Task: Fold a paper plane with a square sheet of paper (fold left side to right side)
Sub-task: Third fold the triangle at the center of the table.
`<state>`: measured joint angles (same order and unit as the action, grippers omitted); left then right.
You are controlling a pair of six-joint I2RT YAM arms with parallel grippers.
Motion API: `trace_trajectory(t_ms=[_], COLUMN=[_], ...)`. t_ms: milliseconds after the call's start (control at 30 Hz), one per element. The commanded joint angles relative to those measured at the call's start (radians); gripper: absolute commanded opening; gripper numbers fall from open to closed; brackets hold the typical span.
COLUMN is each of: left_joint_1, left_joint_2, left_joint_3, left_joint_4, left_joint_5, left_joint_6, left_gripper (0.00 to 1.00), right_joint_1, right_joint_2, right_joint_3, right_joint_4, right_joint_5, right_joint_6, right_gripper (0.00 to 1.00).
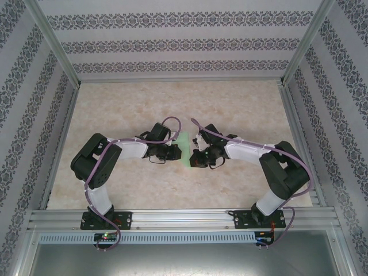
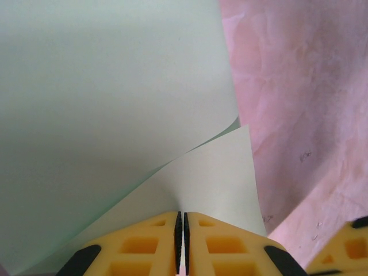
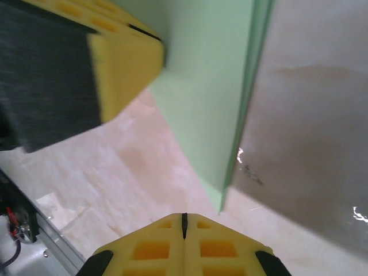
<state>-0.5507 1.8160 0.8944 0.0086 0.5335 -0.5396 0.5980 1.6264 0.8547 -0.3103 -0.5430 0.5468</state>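
Green paper, top view: the square sheet of paper (image 1: 183, 144) is lying on the marbled table (image 1: 241, 109) and showing as a narrow strip between the two grippers.
Left gripper, top view: the left gripper (image 1: 172, 152) is reaching in at the strip's left edge.
Right gripper, top view: the right gripper (image 1: 197, 156) is sitting just off its right edge.
Left gripper, left wrist view: its yellow fingers (image 2: 144, 247) are slightly apart at the sheet, which is running out from between their tips.
Paper, left wrist view: two layers (image 2: 213, 178) are fanning away ahead of the tips, with the upper one curling up over the lower.
Right gripper, right wrist view: its fingers (image 3: 224, 250) are resting flat against each other and gripping nothing.
Paper, right wrist view: the doubled sheet's near corner (image 3: 221, 201) is lying just ahead and to the right of these tips. Whether it is touching them is unclear.
Left gripper, right wrist view: a yellow finger (image 3: 123, 63) is bearing on the sheet, far ahead and to the left.
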Motion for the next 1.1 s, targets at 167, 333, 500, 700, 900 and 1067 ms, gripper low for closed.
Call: trace_trajectory(t_ms=[167, 333, 500, 700, 900, 1067], left_joint_1=[-0.017, -0.02, -0.02, -0.018, -0.019, -0.019], left_joint_2=[0.021, 0.023, 0.026, 0.045, 0.039, -0.036], left_joint_3=[0.003, 0.005, 0.012, 0.048, 0.052, 0.085], left_joint_4=[-0.01, -0.019, -0.031, -0.064, -0.054, -0.078], left_joint_5=[-0.058, -0.067, -0.079, -0.081, -0.068, -0.023], left_joint_6=[-0.005, -0.005, -0.002, 0.01, -0.003, -0.003], left_gripper=[0.15, 0.15, 0.15, 0.14, 0.14, 0.21], right_joint_1=[0.008, 0.008, 0.007, -0.005, -0.042, -0.073], right_joint_2=[0.088, 0.118, 0.087, 0.048, -0.025, -0.112], right_joint_3=[0.037, -0.004, -0.062, -0.117, -0.157, -0.095], right_joint_4=[0.085, 0.085, 0.06, 0.018, 0.015, 0.004], right_joint_5=[-0.039, -0.038, -0.023, -0.018, -0.045, -0.015], right_joint_6=[0.05, 0.057, 0.048, 0.036, 0.024, -0.012], right_gripper=[0.0, 0.0, 0.0, 0.0, 0.0, 0.03])
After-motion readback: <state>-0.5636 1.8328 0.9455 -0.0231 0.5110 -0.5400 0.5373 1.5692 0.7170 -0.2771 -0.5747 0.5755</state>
